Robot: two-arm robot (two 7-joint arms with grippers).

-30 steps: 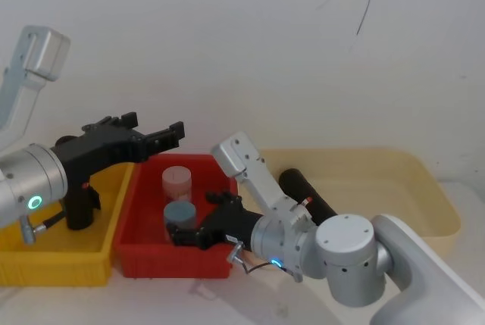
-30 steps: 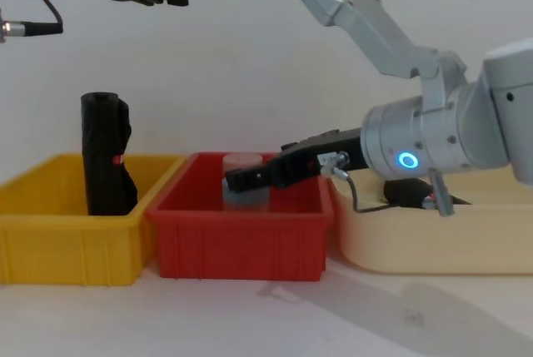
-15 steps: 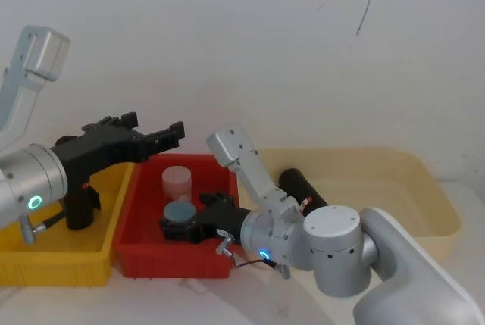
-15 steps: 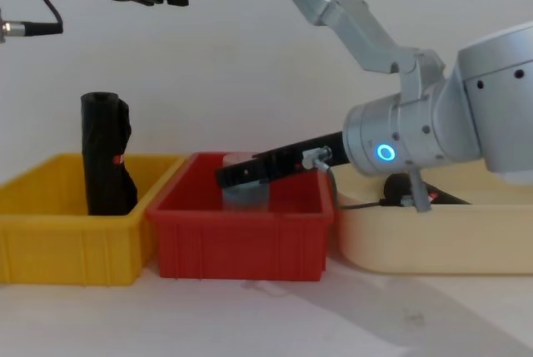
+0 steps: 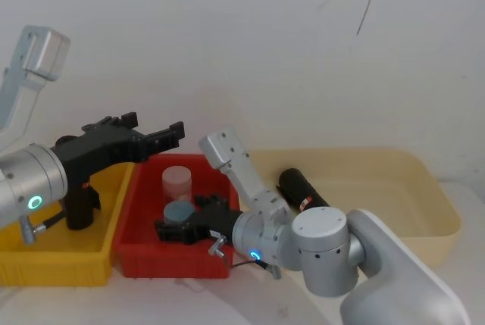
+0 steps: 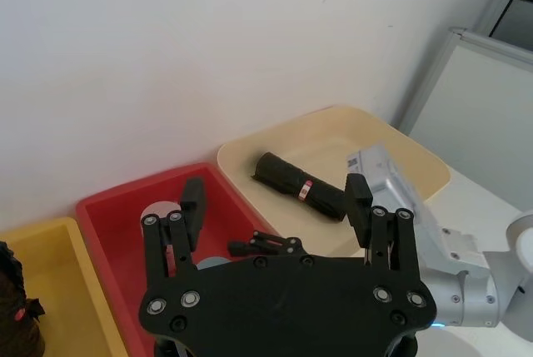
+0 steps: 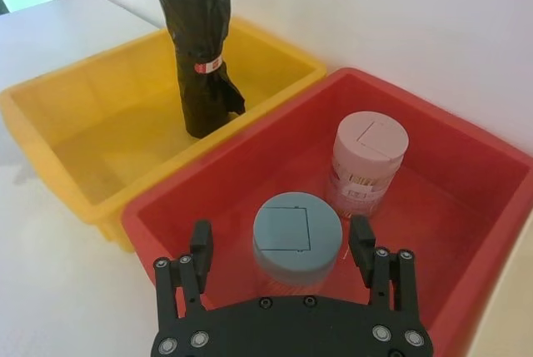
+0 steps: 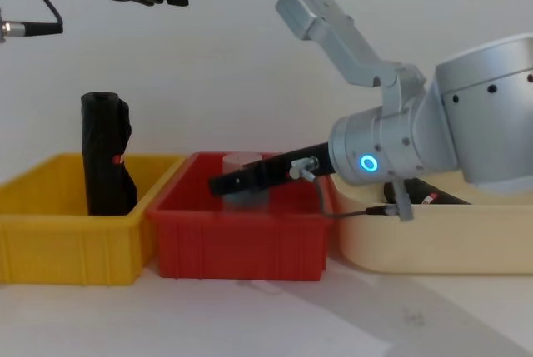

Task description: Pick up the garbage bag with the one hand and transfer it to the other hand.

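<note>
The garbage bag (image 5: 303,192), a straight black roll with a small red-and-white label, lies in the cream tray (image 5: 428,185); the left wrist view shows it too (image 6: 300,186). My left gripper (image 5: 155,123), bulky and black on the green-lit arm, hangs open high above the yellow and red bins, holding nothing (image 6: 275,203). My right gripper (image 5: 164,231), slim on the blue-lit arm, reaches low over the red bin (image 5: 127,202), left of the bag. It is open (image 7: 281,239) around a blue-lidded jar (image 7: 297,236), a finger on either side.
A pink jar (image 7: 369,157) stands beside the blue-lidded one in the red bin. A kinked, slumped black roll (image 7: 200,49) stands upright in the yellow bin (image 7: 100,99) at the left. A white wall runs close behind all three containers.
My right gripper has slid leftward over the red bin, farther from the cream tray. The left arm and the garbage bag have not moved.
</note>
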